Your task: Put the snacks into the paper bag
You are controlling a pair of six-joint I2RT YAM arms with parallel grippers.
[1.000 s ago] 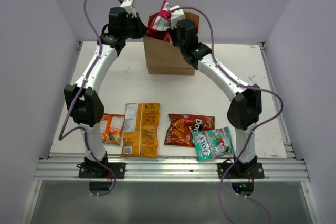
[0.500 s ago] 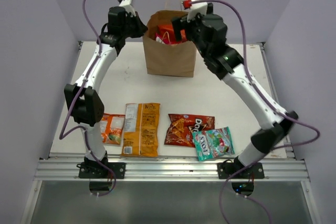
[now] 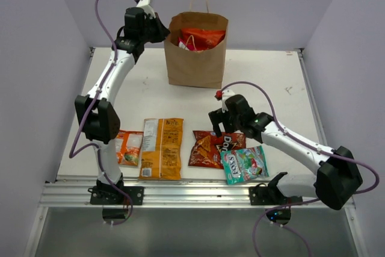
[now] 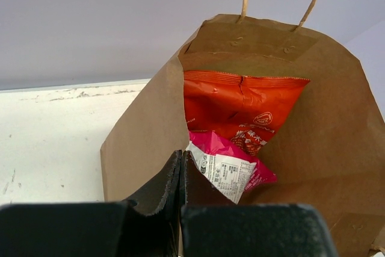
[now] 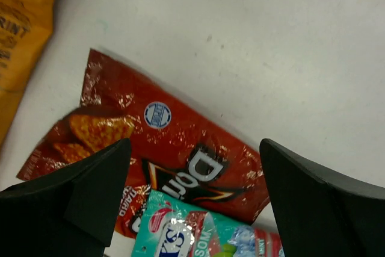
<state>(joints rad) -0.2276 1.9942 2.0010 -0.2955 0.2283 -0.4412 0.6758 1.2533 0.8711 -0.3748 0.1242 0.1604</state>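
The brown paper bag (image 3: 194, 64) stands upright at the back of the table. Inside it lie a red packet (image 4: 240, 100) and a pink-silver packet (image 4: 231, 170). My left gripper (image 4: 182, 156) is shut on the bag's left rim (image 3: 163, 31). Along the front lie a small orange packet (image 3: 128, 147), a tall yellow-orange packet (image 3: 162, 147), the dark red Doritos packet (image 3: 212, 148) and a teal-green packet (image 3: 245, 164). My right gripper (image 3: 219, 126) hangs open just over the Doritos packet (image 5: 174, 142), with nothing between its fingers (image 5: 90, 191).
The teal-green packet (image 5: 192, 236) overlaps the Doritos packet's near edge. The yellow-orange packet (image 5: 21, 22) lies to its left. Side walls close the table in on the left and right. A metal rail (image 3: 192, 194) runs along the near edge.
My right gripper let the pink-silver packet go into the bag, opened, and swung from the bag down to the front, over the Doritos packet. The left arm has stayed still.
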